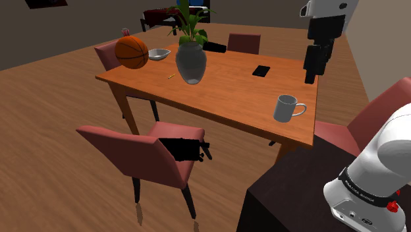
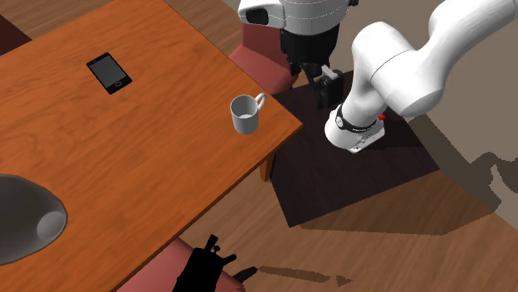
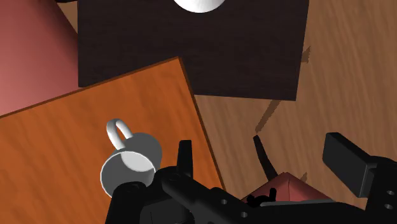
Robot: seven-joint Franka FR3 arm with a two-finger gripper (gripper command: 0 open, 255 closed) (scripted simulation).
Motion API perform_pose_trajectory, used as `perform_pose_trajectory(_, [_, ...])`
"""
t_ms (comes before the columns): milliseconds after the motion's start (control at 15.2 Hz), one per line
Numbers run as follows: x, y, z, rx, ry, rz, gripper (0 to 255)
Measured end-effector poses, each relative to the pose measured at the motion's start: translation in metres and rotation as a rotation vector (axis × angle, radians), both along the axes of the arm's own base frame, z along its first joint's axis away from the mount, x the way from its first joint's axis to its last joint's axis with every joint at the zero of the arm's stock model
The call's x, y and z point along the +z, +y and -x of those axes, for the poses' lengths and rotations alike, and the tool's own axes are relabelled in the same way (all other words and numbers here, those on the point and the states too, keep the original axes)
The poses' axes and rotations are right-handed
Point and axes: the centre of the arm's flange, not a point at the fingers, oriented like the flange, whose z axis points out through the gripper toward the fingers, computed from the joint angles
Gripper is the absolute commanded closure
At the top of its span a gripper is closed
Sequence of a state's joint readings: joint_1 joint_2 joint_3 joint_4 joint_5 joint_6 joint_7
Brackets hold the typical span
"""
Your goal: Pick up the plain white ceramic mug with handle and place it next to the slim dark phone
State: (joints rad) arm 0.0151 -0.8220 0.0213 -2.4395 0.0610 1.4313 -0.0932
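**Gripper open above the table edge, mug not grasped**

The gripper (image 1: 311,74) is seen high over the table (image 1: 224,99), with its two fingers held apart and nothing between them. In the wrist view the gripper (image 3: 264,153) is pointed down past the table's edge, so that the wooden floor (image 3: 242,124) is seen between the fingers. The mug (image 3: 130,167), white and with a handle, is found below the gripper, on the outer side of one finger, and is not touched by it. It is stood upright on the table, close to the edge, with its opening turned up. The phone (image 2: 109,72) is laid flat on the table, farther from the gripper than the mug (image 2: 244,114), and well apart from the mug. A vase (image 1: 191,62) with a plant and a basketball (image 1: 132,53) are placed farther still from the gripper, beyond the phone.
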Motion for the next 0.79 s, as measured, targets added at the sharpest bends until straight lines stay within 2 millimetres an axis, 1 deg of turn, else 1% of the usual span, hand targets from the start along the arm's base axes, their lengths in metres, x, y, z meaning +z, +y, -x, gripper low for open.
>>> perform_pose_trajectory(66, [0.000,0.000,0.000,0.000,0.000,0.000,0])
perform_pose_trajectory(198, [-0.012,-0.003,-0.003,-0.017,-0.018,0.006,0])
perform_pose_trajectory(792, [-0.102,-0.043,-0.037,-0.139,-0.159,0.046,0])
